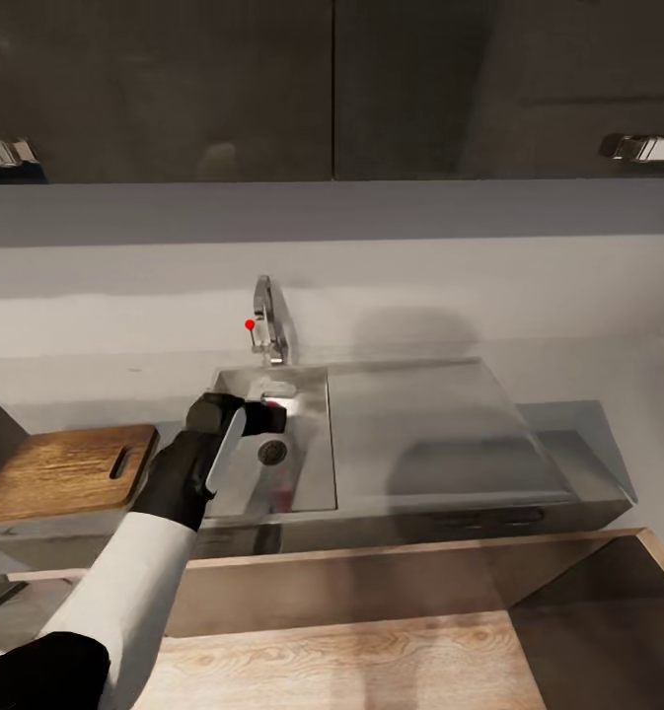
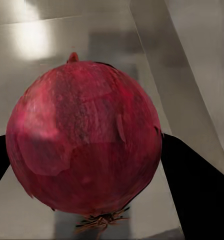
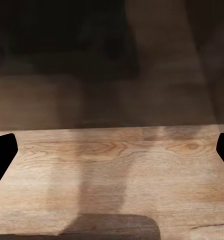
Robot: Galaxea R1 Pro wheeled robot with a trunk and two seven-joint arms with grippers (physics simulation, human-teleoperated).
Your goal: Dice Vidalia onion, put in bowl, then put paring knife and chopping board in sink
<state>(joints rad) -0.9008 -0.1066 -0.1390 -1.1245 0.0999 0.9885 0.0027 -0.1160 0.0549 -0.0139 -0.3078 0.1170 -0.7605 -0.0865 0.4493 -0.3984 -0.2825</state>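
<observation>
The left gripper is lowered into the rectangular grey steel sink, beside its dark round drain and below the chrome tap with a red knob. In the left wrist view, a round dark-red onion with papery skin is seen between the black fingers, which are spread about its width; contact cannot be confirmed. The rectangular dark-brown wooden chopping board, with its handle slot turned toward the sink, is laid on the glossy grey counter just left of the basin. The right gripper is held wide open and empty over a pale wooden surface.
</observation>
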